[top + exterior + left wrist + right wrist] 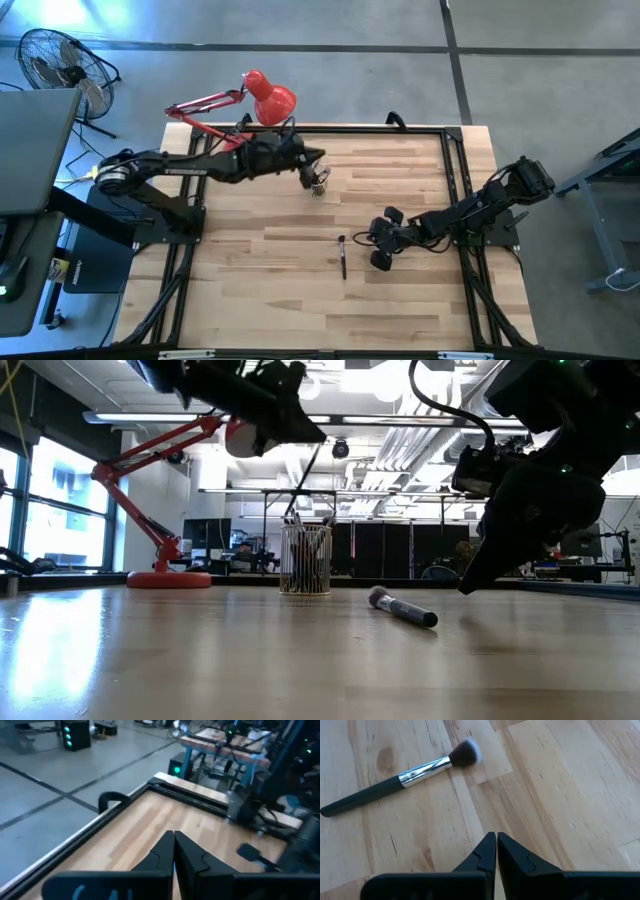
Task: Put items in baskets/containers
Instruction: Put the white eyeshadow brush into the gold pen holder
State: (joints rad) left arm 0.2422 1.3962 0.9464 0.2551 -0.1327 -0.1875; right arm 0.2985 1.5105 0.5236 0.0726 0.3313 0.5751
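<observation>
1. The last loose brush (342, 256) is lying flat on the bare wooden table (260, 290), nearer the front edge than anything else, its dark handle pointing nearward and its fluffy tip away.
2. The right gripper (380, 243) is hovering just right of that brush, close above the wood, with its fingers pressed together and holding nothing. To pick up well, it should be parting its fingers first, then straddling the handle near the pale ferrule, where the brush looks best balanced.
3. Squeezing a thin round handle is risky: it could roll aside, so a square, centred approach seems wise.
4. Farther back, the clear cup (319, 183) is standing upright with several brushes already in it.
5. The left gripper (318, 158) is held high above the cup, fingers together and empty; it is crowding the drop point.
6. The red lamp (262, 95) is standing at the far edge.
</observation>
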